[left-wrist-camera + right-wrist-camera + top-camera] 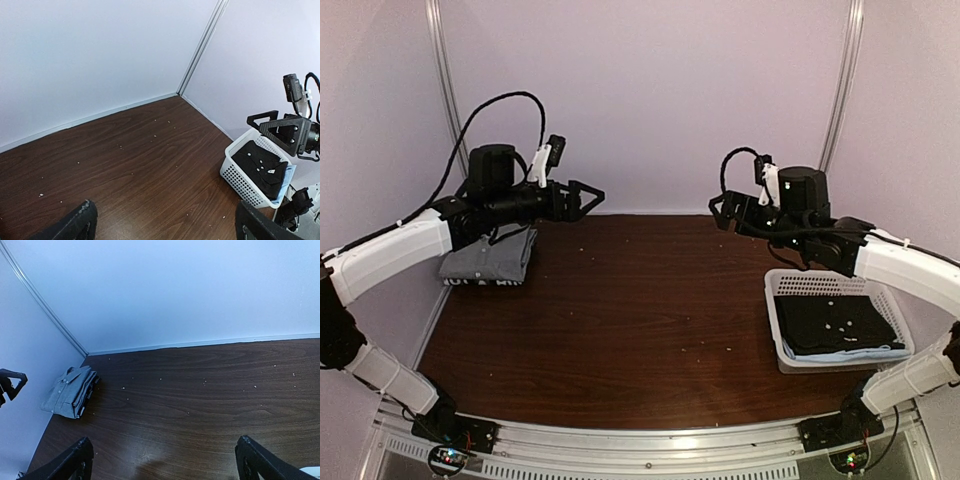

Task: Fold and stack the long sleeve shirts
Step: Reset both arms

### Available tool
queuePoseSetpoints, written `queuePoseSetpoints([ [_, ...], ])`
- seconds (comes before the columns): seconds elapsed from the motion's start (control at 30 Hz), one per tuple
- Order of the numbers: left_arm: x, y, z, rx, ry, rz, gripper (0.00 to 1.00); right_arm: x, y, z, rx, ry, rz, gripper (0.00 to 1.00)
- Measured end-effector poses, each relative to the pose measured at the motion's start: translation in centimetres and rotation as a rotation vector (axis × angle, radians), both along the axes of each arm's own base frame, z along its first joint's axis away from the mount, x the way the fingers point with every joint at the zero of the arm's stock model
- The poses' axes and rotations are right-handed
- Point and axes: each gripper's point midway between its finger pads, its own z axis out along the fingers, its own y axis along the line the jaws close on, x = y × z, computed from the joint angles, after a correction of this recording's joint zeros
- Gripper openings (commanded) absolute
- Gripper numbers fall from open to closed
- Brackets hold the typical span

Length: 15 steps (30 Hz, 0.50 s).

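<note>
**Both hands empty and raised; folded stack at the left rear, more cloth in the basket**

Step in hand: The grey shirt [492, 255] lies folded to a small rectangle at the left rear corner of the worktop [640, 320], close to the side wall. Its collar and button placket face up in the right wrist view. A darker layer shows under its edge. This may be the checked shirt already stacked beneath, but the frames do not settle it. At the right side stands a white basket [820, 283] holding dark cloth [835, 322] over a pale blue piece [855, 352]. Neither arm is working cloth, so I judge this a pause between garments, or the end of the job if the basket cloth is not part of it.

Next move: If another shirt remains, the right arm is nearer. It would need to drop into the basket, pinch the top layer alone, and carry it to the bare middle of the worktop for spreading.

Hands: The left hand [588, 198] hovers above and just inboard of the folded stack, fingers wide apart, holding and touching nothing. The right hand [720, 213] hangs over the rear of the worktop, behind the basket, fingers likewise wide apart and empty.
</note>
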Motion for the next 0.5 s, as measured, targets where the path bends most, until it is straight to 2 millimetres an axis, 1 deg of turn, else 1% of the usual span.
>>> queuePoseSetpoints([
  [0.2,0.3,-0.3,0.1,-0.007,-0.015,-0.008,0.98,0.2,-0.7,-0.4,-0.002,0.014,-0.043,1.0],
  [0.5,0.7,-1.0,-1.4,0.009,0.004,-0.031,0.98,0.4,-1.4,-0.5,-0.004,0.015,-0.087,1.0],
])
